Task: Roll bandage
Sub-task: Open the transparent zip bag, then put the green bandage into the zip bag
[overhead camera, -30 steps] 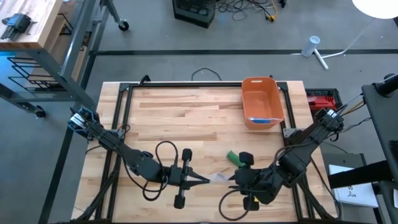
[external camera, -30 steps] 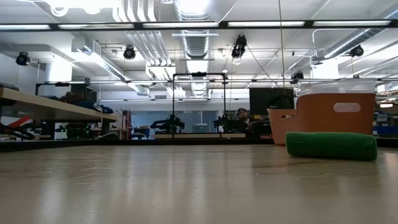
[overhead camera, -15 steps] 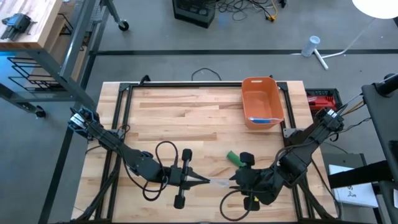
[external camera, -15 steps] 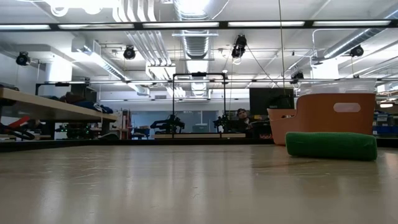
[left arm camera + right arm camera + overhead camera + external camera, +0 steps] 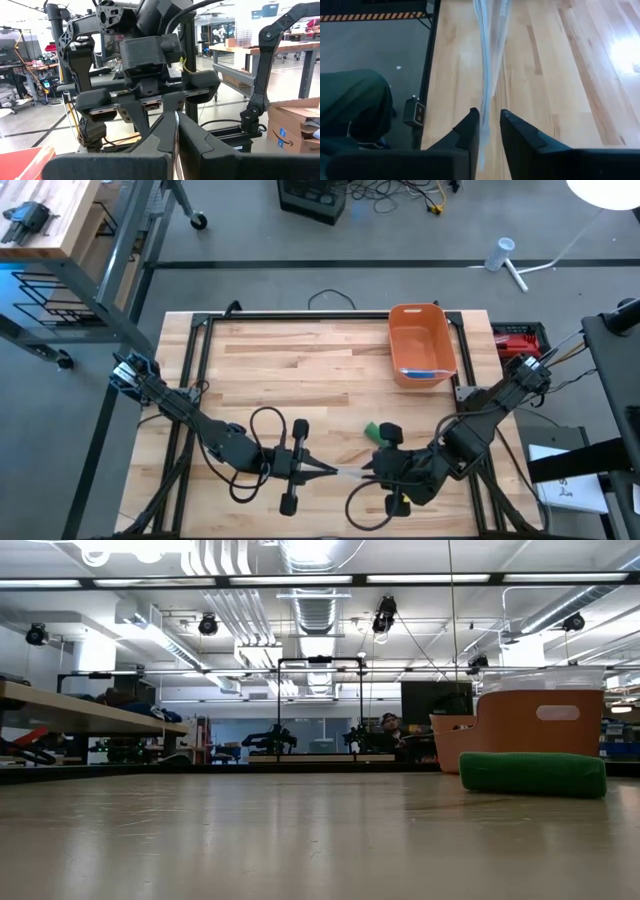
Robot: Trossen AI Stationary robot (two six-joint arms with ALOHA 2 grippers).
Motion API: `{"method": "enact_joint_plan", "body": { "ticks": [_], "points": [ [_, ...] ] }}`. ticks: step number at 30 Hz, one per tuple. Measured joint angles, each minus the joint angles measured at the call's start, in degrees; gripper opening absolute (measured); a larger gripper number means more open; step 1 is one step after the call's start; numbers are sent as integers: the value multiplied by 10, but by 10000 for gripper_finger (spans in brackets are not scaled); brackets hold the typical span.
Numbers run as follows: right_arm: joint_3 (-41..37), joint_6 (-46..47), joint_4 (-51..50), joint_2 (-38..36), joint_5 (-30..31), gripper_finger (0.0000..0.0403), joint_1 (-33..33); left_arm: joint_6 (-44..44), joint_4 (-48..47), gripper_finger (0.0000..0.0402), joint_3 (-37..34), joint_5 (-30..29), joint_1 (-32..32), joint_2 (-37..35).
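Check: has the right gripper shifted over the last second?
Yes. The right gripper has slid toward the left gripper, now covering more of the green roll, which stays put.

Things around the work on the wooden table

An orange bin (image 5: pixel 421 342) stands at the table's (image 5: pixel 290 370) far edge, toward the right corner; in the low view it rises just behind a green roll (image 5: pixel 532 773). Beside the right edge lies a red box (image 5: pixel 516 339). On the floor beyond the far edge sit a black case (image 5: pixel 312 197) and a white lamp stand (image 5: pixel 508 262).
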Motion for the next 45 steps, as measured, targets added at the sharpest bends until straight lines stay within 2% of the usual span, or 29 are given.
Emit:
{"method": "enact_joint_plan", "body": {
  "ticks": [7, 13, 21, 30, 37, 40, 45],
  "points": [
    [0, 3, -1, 16, -5, 32, 0, 0, 0, 0, 0, 0, 0, 0],
    [0, 6, -3, 22, -19, 24, 0, 0, -4, 0, 0, 0, 0, 0],
    [0, 45, -55, 21, -36, 44, 3, 0, 2, 0, 0, 0, 0, -1],
    [0, 50, -65, 20, -36, 37, 8, 0, 0, 0, 0, 0, 0, -1],
    [6, 42, -56, 6, -30, 83, 33, 7, -3, 0, 0, 13, 0, -1],
    [8, 11, -10, 2, 12, 105, 46, 38, -3, 0, 0, 61, -2, -1],
    [5, -75, 80, 14, 190, 126, 67, 138, -3, 0, 0, 123, -12, -1]
  ]
}}
